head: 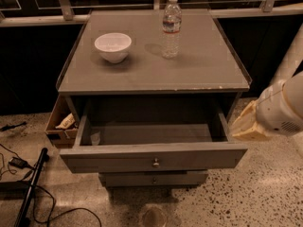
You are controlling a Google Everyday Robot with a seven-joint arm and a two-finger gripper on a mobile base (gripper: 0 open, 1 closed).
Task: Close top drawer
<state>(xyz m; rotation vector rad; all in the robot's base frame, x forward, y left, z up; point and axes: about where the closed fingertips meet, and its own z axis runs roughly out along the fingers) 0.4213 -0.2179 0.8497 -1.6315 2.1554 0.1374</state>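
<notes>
The top drawer (pixel 154 159) of a grey cabinet is pulled far out, its flat front toward the camera with a small round metal knob (pixel 155 163) at centre. Its inside holds a small clear object at the left. A lower drawer front (pixel 154 178) with a like knob shows just beneath, nearly flush. My gripper (pixel 247 126) is at the right of the open drawer, close to its right side wall and front corner, at about drawer height. The white arm (pixel 284 109) comes in from the right edge.
On the cabinet top (pixel 199 70) stand a white bowl (pixel 112 46) and a clear water bottle (pixel 171 26). A cardboard box (pixel 61 124) sits at the cabinet's left. Black cables and a pole (pixel 29 188) lie on the speckled floor at left. A railing runs behind.
</notes>
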